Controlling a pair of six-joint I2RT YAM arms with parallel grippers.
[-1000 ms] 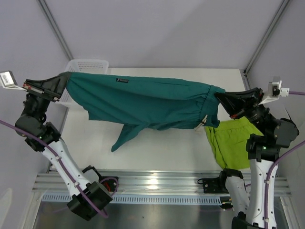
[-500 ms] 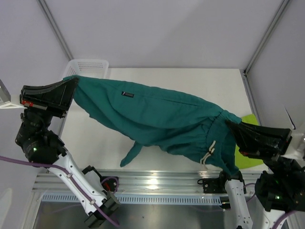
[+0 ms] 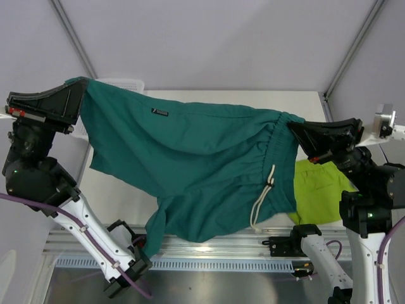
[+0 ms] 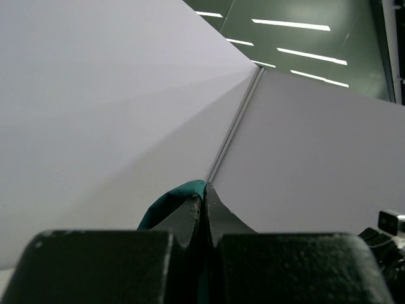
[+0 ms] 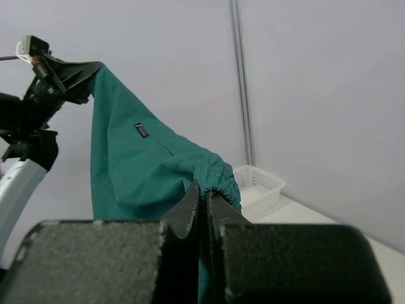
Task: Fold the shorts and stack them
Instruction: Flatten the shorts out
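The dark teal shorts [image 3: 196,164] hang stretched in the air between my two arms, high above the table, with the cream drawstring [image 3: 262,202] dangling near the right end. My left gripper [image 3: 81,90] is shut on the left corner of the teal shorts [image 4: 180,193]. At the other end my right gripper [image 3: 292,128] is shut on the gathered waistband of the teal shorts [image 5: 218,177]. The lime green shorts [image 3: 316,193] lie on the table at the right, partly behind the teal fabric.
A white mesh basket [image 3: 130,83] stands at the table's back left corner, mostly hidden behind the teal fabric, and the white mesh basket [image 5: 256,183] shows in the right wrist view too. Grey enclosure walls surround the table [image 3: 253,98].
Both arms have risen and spread the teal shorts wider; the right gripper moved back up and away from the near edge, and the fabric now hangs lower in front.
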